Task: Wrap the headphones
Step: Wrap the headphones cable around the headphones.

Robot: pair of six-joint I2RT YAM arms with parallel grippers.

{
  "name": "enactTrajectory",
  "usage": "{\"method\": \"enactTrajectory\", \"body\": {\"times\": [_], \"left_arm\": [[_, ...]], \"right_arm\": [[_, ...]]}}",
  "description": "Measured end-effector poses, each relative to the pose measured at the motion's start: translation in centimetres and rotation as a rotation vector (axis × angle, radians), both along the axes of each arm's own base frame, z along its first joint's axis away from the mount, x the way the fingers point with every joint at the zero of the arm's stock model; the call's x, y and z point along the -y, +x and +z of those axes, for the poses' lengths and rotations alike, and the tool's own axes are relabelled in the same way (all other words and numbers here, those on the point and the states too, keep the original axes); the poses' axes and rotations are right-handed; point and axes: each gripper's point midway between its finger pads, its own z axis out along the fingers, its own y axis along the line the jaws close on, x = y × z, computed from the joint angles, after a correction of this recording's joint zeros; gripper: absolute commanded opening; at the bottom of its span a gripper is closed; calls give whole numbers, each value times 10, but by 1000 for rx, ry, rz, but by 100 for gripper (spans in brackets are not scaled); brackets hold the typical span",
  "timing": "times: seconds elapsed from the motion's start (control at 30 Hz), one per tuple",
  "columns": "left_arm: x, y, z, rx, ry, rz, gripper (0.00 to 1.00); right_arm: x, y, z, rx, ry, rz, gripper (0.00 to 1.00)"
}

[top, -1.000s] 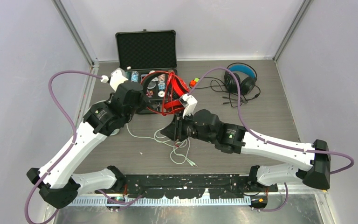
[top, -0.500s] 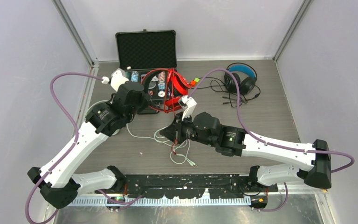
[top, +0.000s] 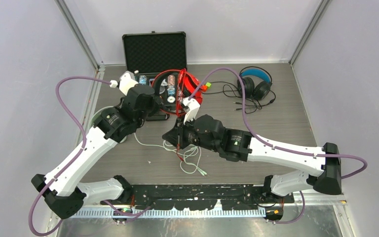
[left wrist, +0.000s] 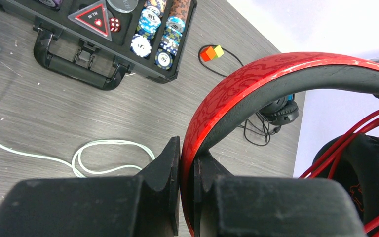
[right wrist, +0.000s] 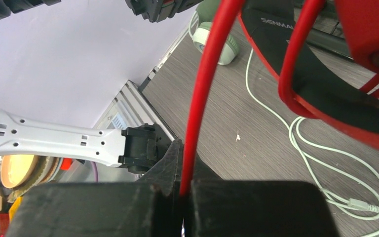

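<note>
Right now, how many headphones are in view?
3. The red headphones are clamped in the left gripper, the black headphones lie at the table's far right, the mint-green headphones sit near the left arm, mostly hidden.

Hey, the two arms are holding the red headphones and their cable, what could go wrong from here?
The right fingers pinch the thin red cable; a hard pull might strain it or slip it free.
The left fingers grip the red headphones only by the headband, so they could twist loose.
The white cable lies looped just below and may snag in the wrap.
</note>
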Motion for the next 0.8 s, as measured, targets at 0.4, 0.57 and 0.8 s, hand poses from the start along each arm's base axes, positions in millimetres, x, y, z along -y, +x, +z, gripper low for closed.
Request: {"method": "enactTrajectory", "body": {"times": [0.4, 0.57, 0.8], "left_arm": [[3, 2, -3, -8, 3, -4, 0], [8, 1, -4, -23, -29, -18, 0], [15, -3, -8, -51, -66, -42, 0]], "right_arm": [[-2, 9, -15, 23, -111, -26, 0], [3, 15, -21, 53, -152, -53, 3], [11, 20, -31, 93, -198, -79, 17]]}}
